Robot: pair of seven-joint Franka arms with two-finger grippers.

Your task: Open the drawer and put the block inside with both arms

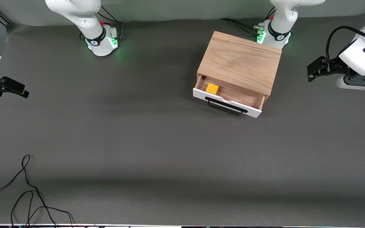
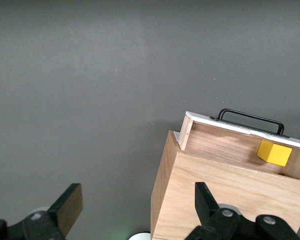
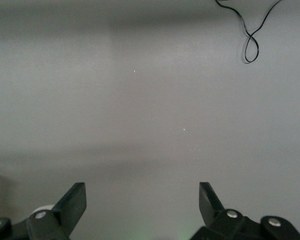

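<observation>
Small yellow cube block (image 1: 212,88) in the pulled-out white-fronted wooden drawer (image 1: 230,103), upper centre of frame, left gripper (image 1: 312,73) and right gripper (image 1: 24,91) at opposite frame edges, fingers apart, empty.

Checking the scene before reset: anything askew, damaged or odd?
The drawer hangs open with the block inside. The top edge of its white front looks chipped near the middle. The wooden box sits skewed on the table. A loose black cable lies near the front camera.

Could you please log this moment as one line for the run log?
drawer: open | block: inside drawer | left hand: open, empty, above table beside wooden box | right hand: open, empty, over bare table
</observation>
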